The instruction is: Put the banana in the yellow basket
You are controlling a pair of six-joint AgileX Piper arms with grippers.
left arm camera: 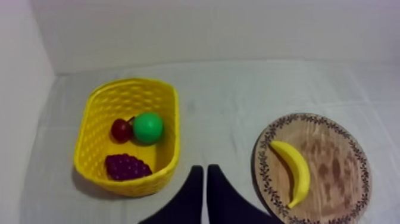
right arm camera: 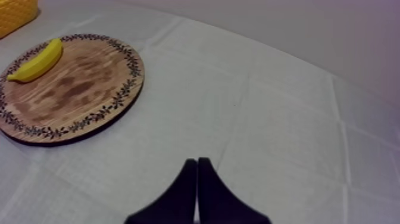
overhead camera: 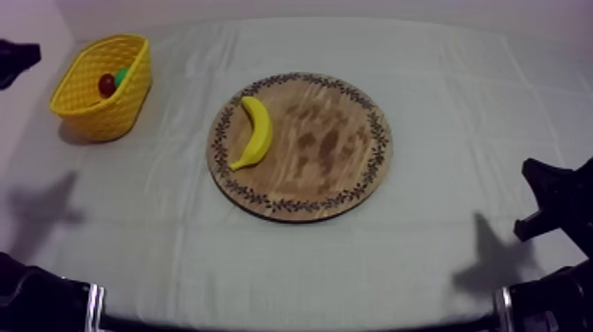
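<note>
yellow banana [overhead camera: 256, 131], yellow basket [overhead camera: 88, 110], brown board [overhead camera: 335, 159] with dark leafy rim.

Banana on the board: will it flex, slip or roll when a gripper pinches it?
Probably stiff: the banana looks like smooth moulded toy fruit, so likely light and slippery. It lies flat on the wooden board, so pushed it should slide or pivot, not roll.

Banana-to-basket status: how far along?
Nothing done yet: the banana lies untouched on the wooden board. Nothing in hand: left gripper and right gripper are shut on nothing, over bare cloth. Remaining: grasp the banana, lift it, drop it into the yellow basket.
</note>
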